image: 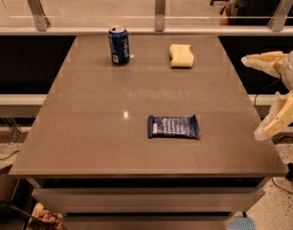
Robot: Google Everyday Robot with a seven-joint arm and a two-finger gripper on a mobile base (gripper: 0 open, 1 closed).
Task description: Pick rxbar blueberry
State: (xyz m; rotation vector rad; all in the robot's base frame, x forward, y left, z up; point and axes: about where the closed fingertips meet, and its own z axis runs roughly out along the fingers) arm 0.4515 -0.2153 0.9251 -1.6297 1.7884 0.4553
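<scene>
The rxbar blueberry (174, 126) is a flat dark-blue foil bar with pale print. It lies flat on the grey table (98, 114), right of centre and toward the front edge. My gripper (254, 97) is at the right edge of the view, off the table's right side and to the right of the bar. Its two pale fingers (262, 62) are spread wide apart, one above the other, and hold nothing.
An upright blue soda can (118, 44) stands at the table's back left. A pale yellow sponge (181, 55) lies at the back right. A glass rail with metal posts (160, 4) runs behind the table. Drawers sit below the front edge.
</scene>
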